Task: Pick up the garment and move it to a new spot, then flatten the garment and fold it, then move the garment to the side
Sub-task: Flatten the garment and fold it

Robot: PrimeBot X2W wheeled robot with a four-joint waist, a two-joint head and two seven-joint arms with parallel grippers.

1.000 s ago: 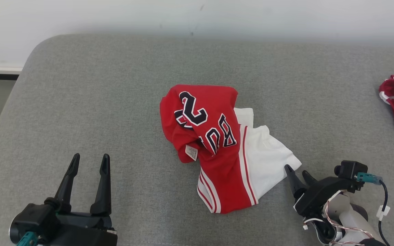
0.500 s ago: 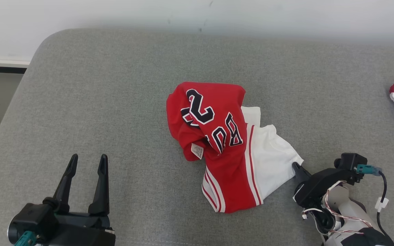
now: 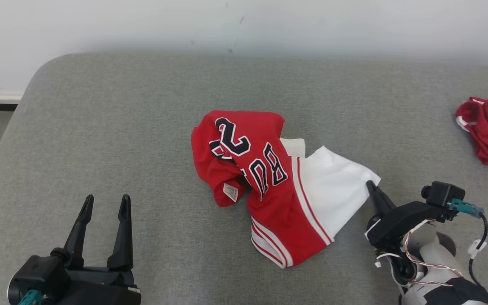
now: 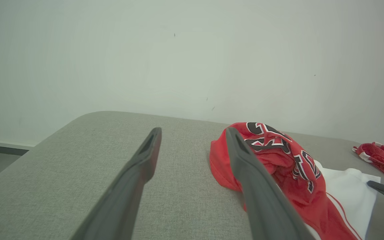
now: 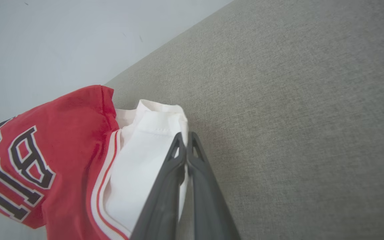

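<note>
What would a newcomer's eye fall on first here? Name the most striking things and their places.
The crumpled red and white garment with black lettering lies in the middle of the grey padded surface. The right gripper pinches its white corner at lower right; the left gripper stands open at lower left. A second red garment lies at the far right edge.

two garments [image 3: 269,182] [image 3: 487,133], two pincers [image 3: 107,198] [image 3: 370,184]

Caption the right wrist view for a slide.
Close-up: right gripper, jaws shut on the white edge of the crumpled red-and-white jersey lying on the grey cushion.
</note>
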